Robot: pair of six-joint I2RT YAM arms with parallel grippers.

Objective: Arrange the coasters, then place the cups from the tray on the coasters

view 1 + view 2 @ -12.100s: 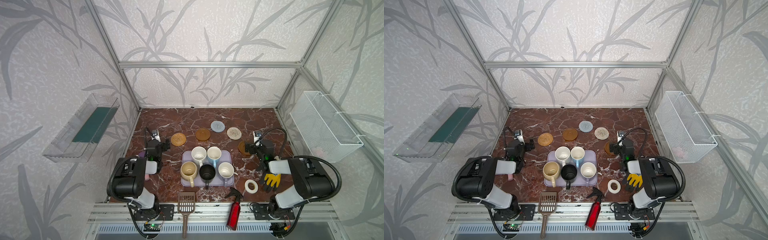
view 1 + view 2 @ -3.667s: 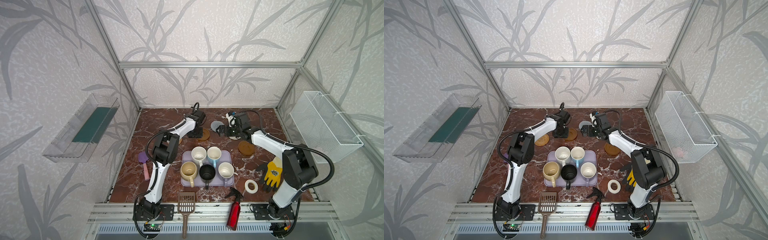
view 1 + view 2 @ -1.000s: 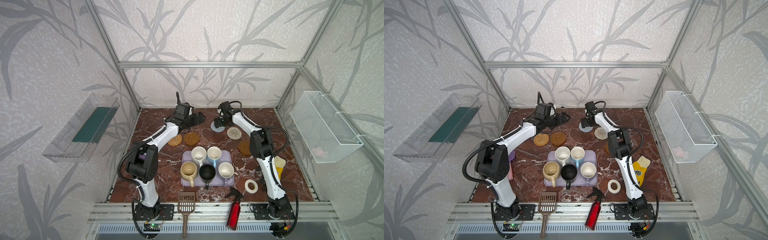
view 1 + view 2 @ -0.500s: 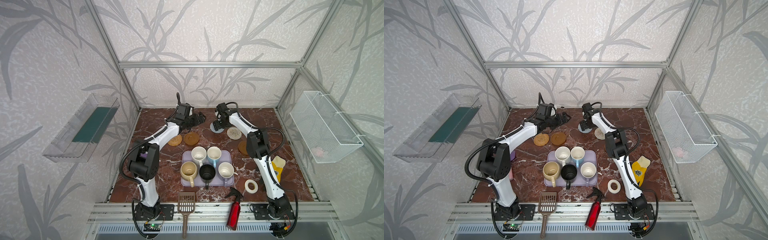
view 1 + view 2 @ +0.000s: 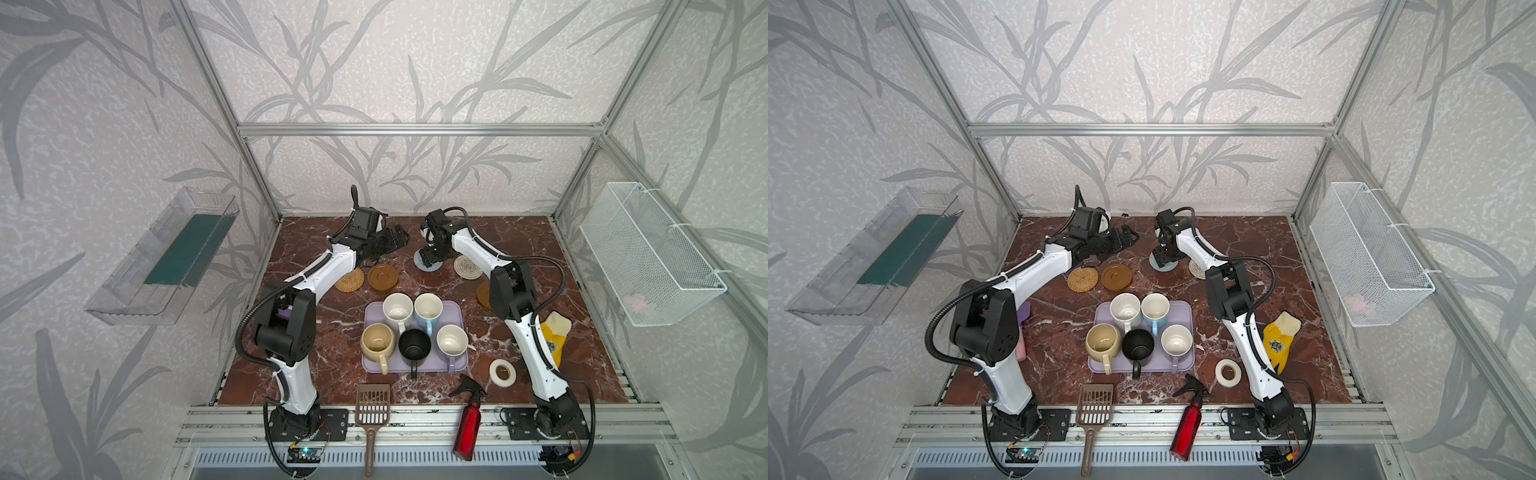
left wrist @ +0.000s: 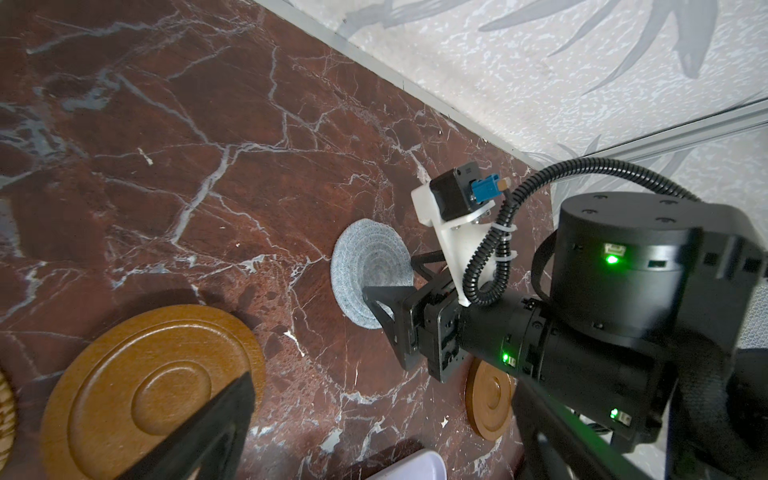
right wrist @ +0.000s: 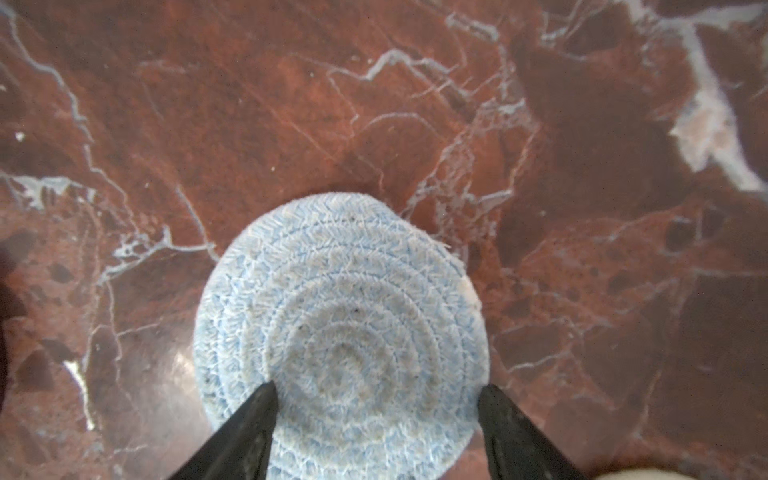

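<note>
The grey-blue woven coaster [image 5: 428, 266] [image 7: 338, 316] lies flat at the back of the table. My right gripper [image 7: 378, 388] [image 5: 430, 258] points down on it, open, with both fingertips over its top face. My left gripper [image 5: 395, 241] [image 6: 386, 436] hovers open and empty behind the amber coaster [image 5: 382, 277] [image 6: 153, 395] and the orange-tan woven one [image 5: 350, 280]. The cream spiral coaster [image 5: 468, 266] and a second amber coaster [image 5: 483, 294] lie to the right. Several cups stand on the lavender tray [image 5: 455, 309]: white speckled [image 5: 397, 307], light blue [image 5: 428, 309], cream-yellow [image 5: 377, 340], black [image 5: 414, 345] and lavender [image 5: 452, 340].
Near the front edge lie a white tape roll [image 5: 503, 373], a red spray bottle [image 5: 467, 419] and a brown slotted scoop [image 5: 372, 409]. A yellow glove [image 5: 552, 336] lies right of the right arm. A white wire basket [image 5: 648, 253] hangs on the right wall, a clear bin [image 5: 166, 257] on the left.
My right gripper has come down onto the grey-blue coaster and its jaws have narrowed a little. The left arm has risen and moved toward the back of the table.
</note>
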